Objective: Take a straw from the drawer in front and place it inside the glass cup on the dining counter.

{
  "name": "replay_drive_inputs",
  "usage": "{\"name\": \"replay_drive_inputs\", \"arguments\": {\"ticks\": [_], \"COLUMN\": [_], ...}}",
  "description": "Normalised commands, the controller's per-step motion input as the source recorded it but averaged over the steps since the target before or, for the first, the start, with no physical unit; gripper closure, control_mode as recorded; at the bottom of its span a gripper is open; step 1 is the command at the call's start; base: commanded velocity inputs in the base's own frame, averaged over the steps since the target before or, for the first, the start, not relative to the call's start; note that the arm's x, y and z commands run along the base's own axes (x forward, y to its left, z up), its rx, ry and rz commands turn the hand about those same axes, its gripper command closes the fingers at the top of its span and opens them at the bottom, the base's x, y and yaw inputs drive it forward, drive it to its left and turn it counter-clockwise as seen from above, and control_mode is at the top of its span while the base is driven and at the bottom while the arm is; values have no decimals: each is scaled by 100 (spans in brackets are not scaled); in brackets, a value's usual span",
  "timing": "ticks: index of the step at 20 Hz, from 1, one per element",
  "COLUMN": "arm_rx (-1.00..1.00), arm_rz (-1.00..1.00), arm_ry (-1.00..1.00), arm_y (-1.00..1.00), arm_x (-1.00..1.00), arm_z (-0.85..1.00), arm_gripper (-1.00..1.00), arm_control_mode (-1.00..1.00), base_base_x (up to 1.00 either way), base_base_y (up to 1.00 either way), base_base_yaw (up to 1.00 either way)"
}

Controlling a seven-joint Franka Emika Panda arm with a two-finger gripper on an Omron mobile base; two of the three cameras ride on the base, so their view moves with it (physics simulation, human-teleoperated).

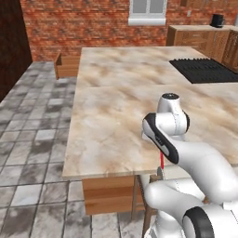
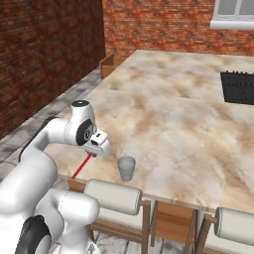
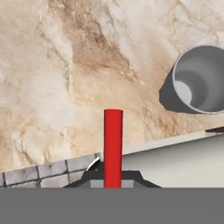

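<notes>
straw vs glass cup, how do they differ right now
The straw is a thin bright red stick; the glass cup is a squat translucent grey-blue tumbler, wider at the rim. The straw is clamped in the shut hand and slants down from it at the counter's edge, while the cup stands upright on the dining counter, untouched. The straw is off to one side of the cup, not in it. Both sit near the counter's near edge.

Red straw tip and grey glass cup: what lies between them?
Only bare marbled stone counter lies between thin red straw and translucent grey-blue cup, in the hand view.
</notes>
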Motion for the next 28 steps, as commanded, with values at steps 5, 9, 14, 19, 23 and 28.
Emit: {"name": "replay_drive_inputs", "arguments": {"ticks": [5,9,14,19,23,28], "arm_rx": [4,19,22,21,17,18], "arm_rz": [3,18,32,35,27,19], "arm_ry": [1,0,-1,-6,-9,-11], "arm_y": [-6,-37,-51,-40,-11,0], "arm_x": [8,33,22,10,0,0], "arm_z": [6,33,43,45,45,41], "arm_gripper": [100,100,100,100,100,100], "arm_control_mode": [-100,-100,-100,-100,-100,-100], "base_base_x": [36,0,0,0,0,0], "base_base_y": [-20,0,0,0,0,0], "base_base_yaw": [10,0,0,0,0,0]}}
